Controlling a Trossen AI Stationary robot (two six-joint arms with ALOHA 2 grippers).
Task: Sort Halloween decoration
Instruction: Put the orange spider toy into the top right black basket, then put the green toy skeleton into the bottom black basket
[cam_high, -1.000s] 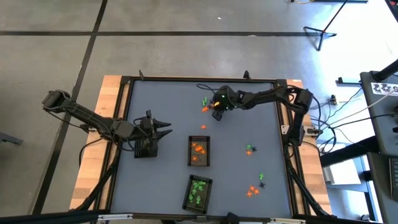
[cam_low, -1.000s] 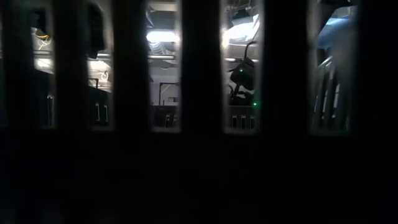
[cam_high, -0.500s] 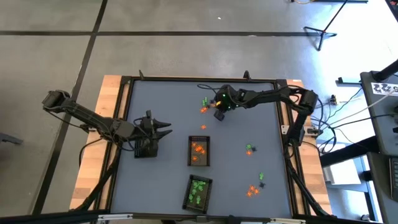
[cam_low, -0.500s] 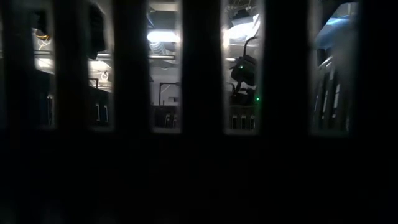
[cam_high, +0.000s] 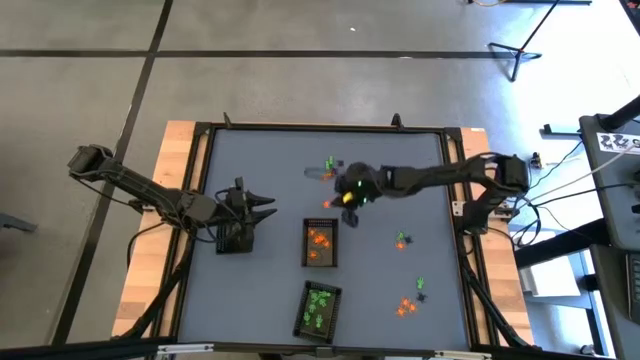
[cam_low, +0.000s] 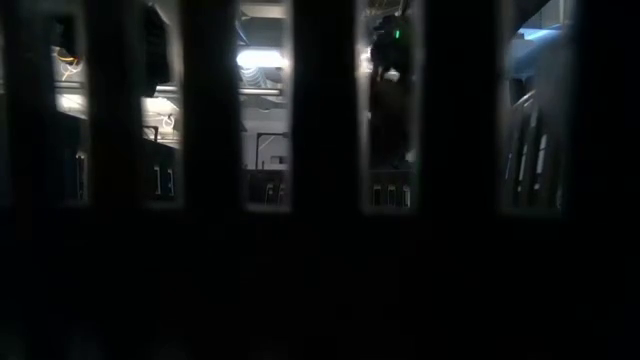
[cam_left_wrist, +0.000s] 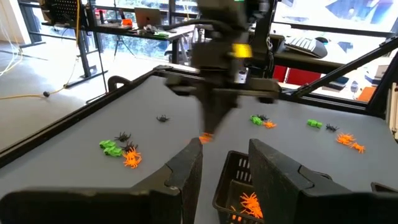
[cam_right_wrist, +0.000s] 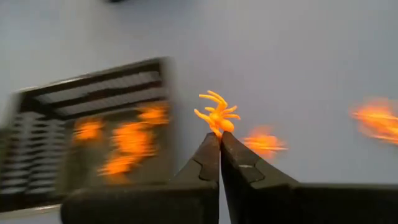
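Orange spider (cam_right_wrist: 217, 116) pinched in right end effector (cam_right_wrist: 219, 138), legs fanning beyond fingertips

Bright orange spider (cam_right_wrist: 217, 117), dark hand (cam_right_wrist: 219, 163), black tray (cam_high: 320, 243) of orange trinkets, grey-blue table (cam_high: 270, 170)

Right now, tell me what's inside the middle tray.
The middle tray holds several orange trinkets only; no green or black shows there. The right gripper, shut on an orange spider, hovers just beyond its far edge. Pieces underneath others can't be seen.
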